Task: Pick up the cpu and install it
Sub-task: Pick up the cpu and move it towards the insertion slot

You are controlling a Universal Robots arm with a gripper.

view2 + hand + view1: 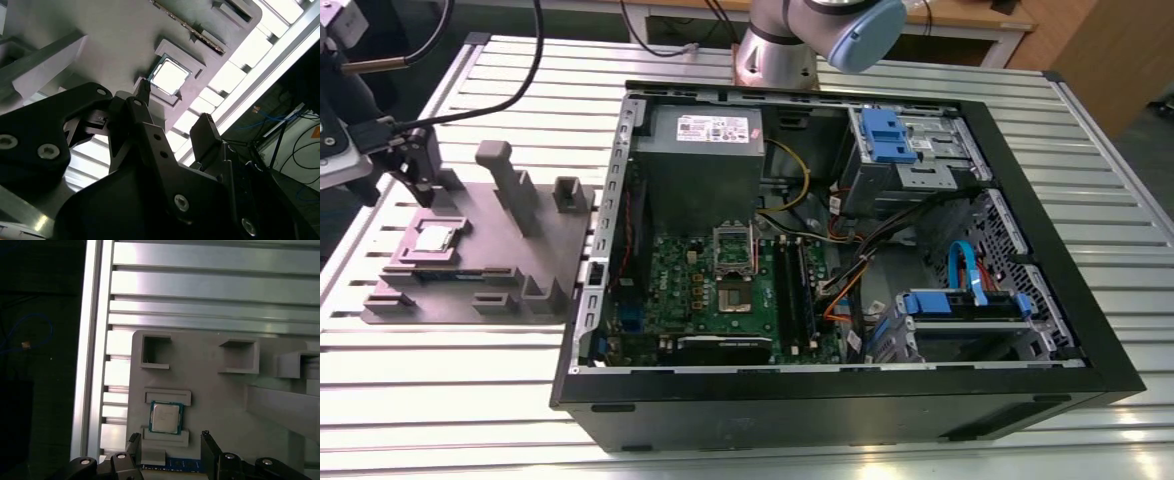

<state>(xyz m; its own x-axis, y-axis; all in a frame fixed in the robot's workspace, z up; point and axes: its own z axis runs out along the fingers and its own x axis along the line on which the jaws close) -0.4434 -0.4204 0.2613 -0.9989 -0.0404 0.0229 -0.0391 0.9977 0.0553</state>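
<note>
- Status: the cpu (434,238), a small flat square chip with a shiny silver-grey metal top, lies in its shallow seat on the grey moulded fixture plate (494,255). The plate rests on the ribbed aluminium counter (454,400), on the exterior view's left.
- Claw: the black two-fingered claw (416,185) hangs above the plate, near the cpu and apart from it. Its fingers are spread and nothing sits between them.
- Done: judged from this position, only the approach to the chip is complete.
- Left: pickup, transfer and installation are not yet done. The target is judged to be the metal-framed processor socket (735,265) on the green motherboard (707,290) inside the open black desktop computer case (854,400), well apart from the claw.
- Exterior view: it shows the case, the motherboard and the socket.
- First wrist view: it looks down on the cpu (165,417) lying flat and square between two raised ledges of the plate (215,400), with the claw (171,442) spread just beside it.
- Second wrist view: it looks along the claw (175,112) and shows the gap lined up towards the bright cpu (170,77), with clear space between fingertips and chip.
</note>
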